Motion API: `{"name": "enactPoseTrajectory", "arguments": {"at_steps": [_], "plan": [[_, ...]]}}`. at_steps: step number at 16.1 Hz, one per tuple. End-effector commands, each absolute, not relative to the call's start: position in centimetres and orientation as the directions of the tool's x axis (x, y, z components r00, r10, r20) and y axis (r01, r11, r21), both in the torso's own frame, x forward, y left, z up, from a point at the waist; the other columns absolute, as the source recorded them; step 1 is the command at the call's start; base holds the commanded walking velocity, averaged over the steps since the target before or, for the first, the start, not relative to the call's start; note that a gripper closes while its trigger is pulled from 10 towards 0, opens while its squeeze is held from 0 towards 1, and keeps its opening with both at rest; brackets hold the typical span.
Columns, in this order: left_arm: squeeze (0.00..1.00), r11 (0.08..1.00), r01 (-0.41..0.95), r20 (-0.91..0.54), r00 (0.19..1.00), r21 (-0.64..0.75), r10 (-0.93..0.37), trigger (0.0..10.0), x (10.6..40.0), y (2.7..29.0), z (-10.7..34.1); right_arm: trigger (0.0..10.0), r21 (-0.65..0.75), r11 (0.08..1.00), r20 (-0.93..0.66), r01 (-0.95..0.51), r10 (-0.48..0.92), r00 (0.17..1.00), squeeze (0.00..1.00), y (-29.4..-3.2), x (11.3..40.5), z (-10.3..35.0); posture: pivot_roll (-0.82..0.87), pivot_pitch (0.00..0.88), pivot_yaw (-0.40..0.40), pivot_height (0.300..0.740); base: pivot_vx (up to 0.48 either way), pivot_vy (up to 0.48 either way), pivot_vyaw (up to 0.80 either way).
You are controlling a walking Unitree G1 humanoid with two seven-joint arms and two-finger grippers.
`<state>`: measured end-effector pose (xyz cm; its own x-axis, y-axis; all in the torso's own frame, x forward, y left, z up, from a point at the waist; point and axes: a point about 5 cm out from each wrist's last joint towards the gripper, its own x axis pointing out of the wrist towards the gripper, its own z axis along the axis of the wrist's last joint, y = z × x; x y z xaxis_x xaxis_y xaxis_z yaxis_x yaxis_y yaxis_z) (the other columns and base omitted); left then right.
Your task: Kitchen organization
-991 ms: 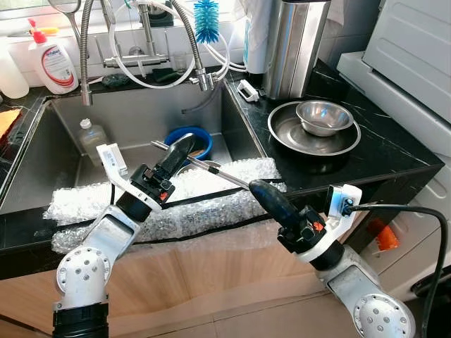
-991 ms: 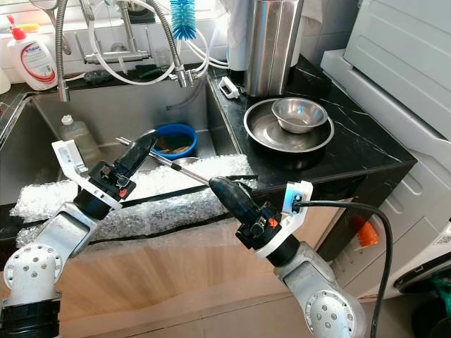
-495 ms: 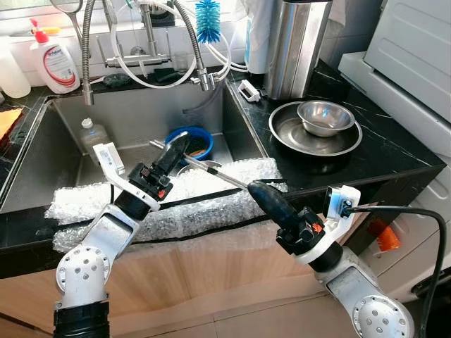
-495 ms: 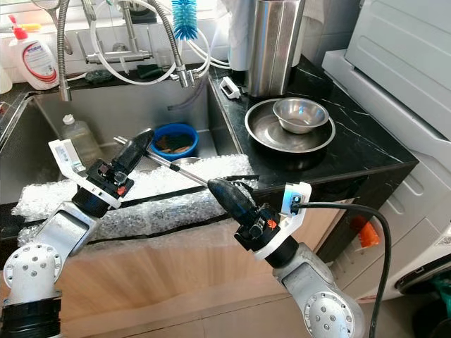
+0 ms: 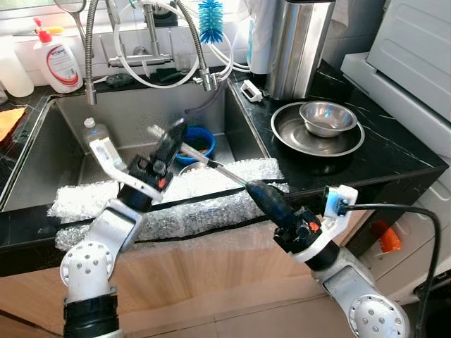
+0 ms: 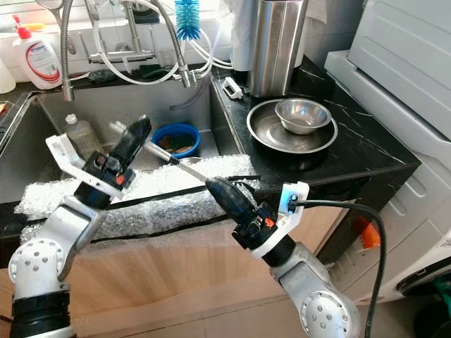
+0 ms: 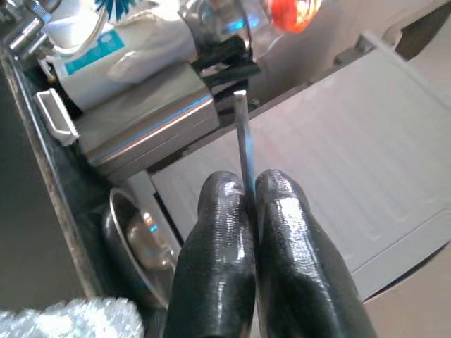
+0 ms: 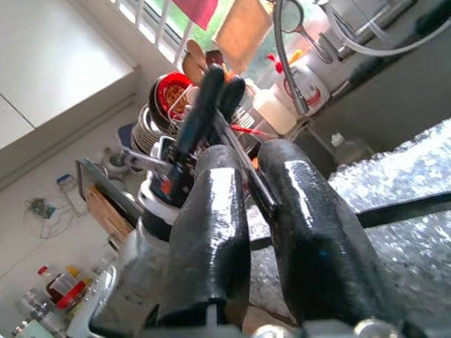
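Observation:
A long thin metal rod [image 5: 211,165], perhaps a utensil handle, spans the front of the sink, slanting down from left to right. My left gripper [image 5: 171,138] is shut on its upper end above the sink basin; the left wrist view shows the rod [image 7: 243,141] pinched between the black fingers [image 7: 218,232]. My right gripper [image 5: 255,189] is shut on the lower end, over the bubble wrap [image 5: 183,204] on the counter's front edge. In the right wrist view the rod [image 8: 236,151] runs out between the two fingers [image 8: 215,204] towards the left gripper.
A blue bowl [image 5: 196,139] and a plastic bottle [image 5: 91,130] lie in the steel sink [image 5: 63,162]. A steel bowl [image 5: 325,116] in a steel plate and a tall steel canister [image 5: 296,46] stand on the black counter to the right. Faucet hoses, a blue brush [image 5: 209,13] and a soap bottle [image 5: 58,60] line the back.
My left gripper has risen and tilted up over the sink, lifting its end of the rod. The right gripper has stayed almost still.

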<state>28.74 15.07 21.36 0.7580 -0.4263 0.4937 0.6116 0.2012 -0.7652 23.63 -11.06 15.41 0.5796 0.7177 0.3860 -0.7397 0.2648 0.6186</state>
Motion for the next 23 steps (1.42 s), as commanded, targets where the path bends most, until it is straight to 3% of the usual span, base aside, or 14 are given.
{"name": "enactPoseTrajectory", "arguments": {"at_steps": [1,7,8,13,15,16,17,18,20,23], "plan": [[0.0,0.24,0.57,0.476,0.805,-0.786,-0.353,0.0,29.0,16.6,21.2,10.0,0.595,0.254,0.41,-0.762,0.719,0.561,1.0,-11.0,23.7,16.1,-0.09,0.0,0.04,0.74,0.0,0.0,0.0],[0.0,0.189,0.545,0.494,0.83,-0.817,-0.259,0.0,29.3,17.6,21.8,10.0,0.594,0.275,0.402,-0.756,0.713,0.575,1.0,-11.1,23.9,16.0,-0.09,0.0,0.037,0.74,0.0,0.0,0.0],[0.0,0.161,0.534,0.502,0.841,-0.83,-0.2,0.0,29.5,18.4,22.0,10.0,0.592,0.291,0.392,-0.751,0.71,0.584,0.0,-11.2,24.0,15.9,-0.09,0.0,0.037,0.74,0.0,0.0,0.0],[0.0,0.047,0.507,0.508,0.861,-0.861,0.012,0.0,30.1,20.9,22.4,10.0,0.595,0.296,0.382,-0.747,0.713,0.588,0.0,-11.1,24.0,15.7,-0.09,0.0,0.035,0.74,0.0,0.0,0.0],[0.0,0.109,0.458,0.47,0.874,-0.882,0.127,0.0,30.5,22.5,22.8,10.0,0.595,0.303,0.378,-0.744,0.712,0.592,0.0,-11.0,24.0,15.6,-0.09,0.0,0.035,0.74,0.0,0.0,0.0],[0.0,0.245,0.392,0.438,0.883,-0.887,0.171,0.0,30.8,23.2,23.3,10.0,0.589,0.314,0.374,-0.744,0.711,0.596,0.0,-11.1,24.0,15.7,-0.09,0.0,0.033,0.74,0.0,0.0,0.0],[0.0,0.42,0.303,0.407,0.895,-0.856,0.184,5.6,31.1,23.6,23.7,10.0,0.578,0.342,0.365,-0.741,0.703,0.61,0.0,-11.1,24.2,15.8,-0.09,0.0,0.033,0.74,0.0,0.0,0.0],[0.0,0.521,0.254,0.403,0.895,-0.815,0.192,10.0,31.2,23.8,23.9,10.0,0.563,0.366,0.359,-0.741,0.7,0.618,0.0,-11.0,24.4,16.0,-0.09,0.0,0.033,0.74,0.0,0.0,0.0],[0.0,0.664,0.164,0.397,0.892,-0.73,0.217,10.0,31.3,24.2,24.1,10.0,0.507,0.429,0.339,-0.747,0.698,0.631,0.0,-10.6,24.8,16.6,-0.09,0.0,0.036,0.74,0.0,0.0,0.0],[0.0,0.794,0.04,0.407,0.873,-0.607,0.267,10.0,31.5,24.4,23.7,10.0,0.422,0.495,0.353,-0.759,0.682,0.641,0.0,-9.6,25.0,18.3,-0.1,0.0,0.039,0.74,0.0,0.0,0.0]]}}
